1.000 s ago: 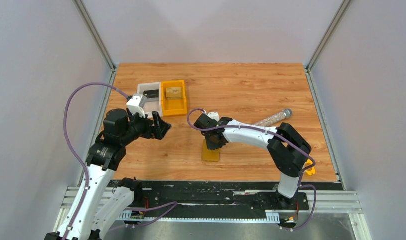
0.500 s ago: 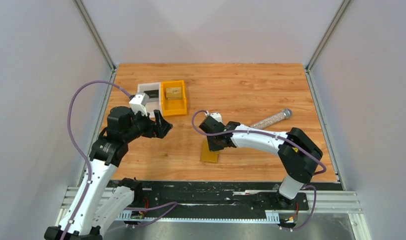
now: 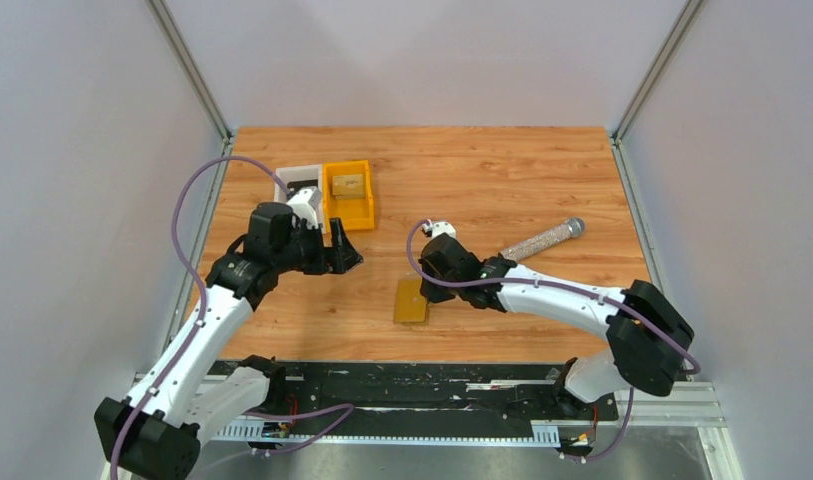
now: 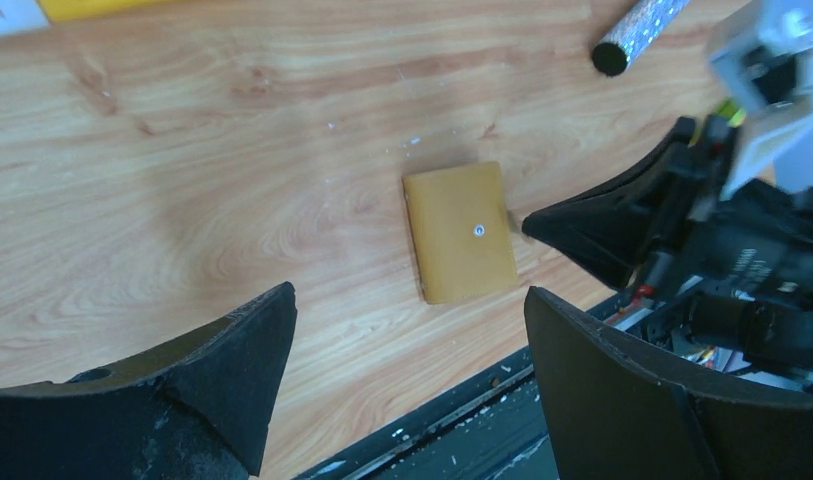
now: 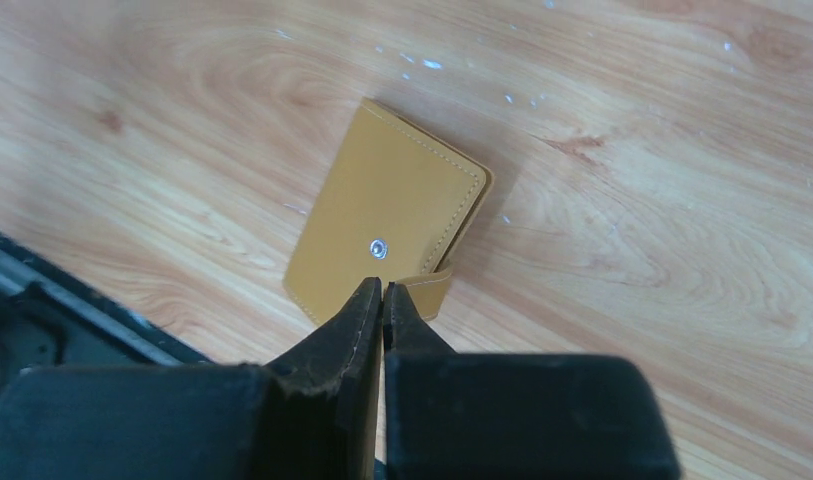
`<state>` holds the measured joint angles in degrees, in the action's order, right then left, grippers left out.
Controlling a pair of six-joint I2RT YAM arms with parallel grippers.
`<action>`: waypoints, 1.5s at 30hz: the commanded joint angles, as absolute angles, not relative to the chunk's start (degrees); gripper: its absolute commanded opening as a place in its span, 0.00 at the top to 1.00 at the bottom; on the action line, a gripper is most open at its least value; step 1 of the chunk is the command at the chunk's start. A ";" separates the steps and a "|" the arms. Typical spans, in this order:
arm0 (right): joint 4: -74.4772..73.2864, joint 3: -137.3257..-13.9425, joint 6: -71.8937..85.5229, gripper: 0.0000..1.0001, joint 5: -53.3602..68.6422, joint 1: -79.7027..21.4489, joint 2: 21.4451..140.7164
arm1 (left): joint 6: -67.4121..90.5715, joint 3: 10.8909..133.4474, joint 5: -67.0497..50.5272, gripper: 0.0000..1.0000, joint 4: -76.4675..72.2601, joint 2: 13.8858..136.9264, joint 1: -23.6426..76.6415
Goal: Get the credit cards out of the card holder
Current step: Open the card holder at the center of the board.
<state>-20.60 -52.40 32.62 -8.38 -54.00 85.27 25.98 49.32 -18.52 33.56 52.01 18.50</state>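
- The card holder [image 3: 412,301] lies flat and folded shut on the wooden table [image 3: 482,170]. It sits toward the near edge, roughly midway between the two arms.
- In the right wrist view, the card holder [image 5: 387,225] shows its mustard-tan outer face with stitched edges. A small metal snap [image 5: 379,248] sits near the middle, and a short strap [image 5: 429,284] curls over the near edge.
- The right gripper [image 5: 382,292] has its two black fingers pressed together, with only a hairline seam between them. Their tips meet the card holder's near edge, right beside the strap. Whether any of the strap is pinched between them cannot be told.
- From above, the right gripper [image 3: 432,287] reaches in from the right, and its tip is at the card holder's far right corner.
- The left gripper [image 3: 348,256] hangs above the table to the left of the card holder, not touching it. Its fingers are spread wide apart.
- In the left wrist view, the left gripper [image 4: 410,300] frames the card holder [image 4: 460,232] between its open fingers [image 4: 232,370]. The right gripper's dark tip [image 4: 582,225] touches the card holder's right edge.
- A glittery tube [image 3: 544,237] lies at an angle on the table, to the right of the card holder and apart from it.
- At the far left of the table stands an orange bin [image 3: 348,208] holding a small tan block [image 3: 347,183]. A white tray [image 3: 300,183] touches its left side.
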 commanded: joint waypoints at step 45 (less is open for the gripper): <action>-14.52 -36.73 39.37 1.00 -6.07 -46.22 74.38 | 36.87 36.59 -21.71 0.31 6.86 74.65 30.85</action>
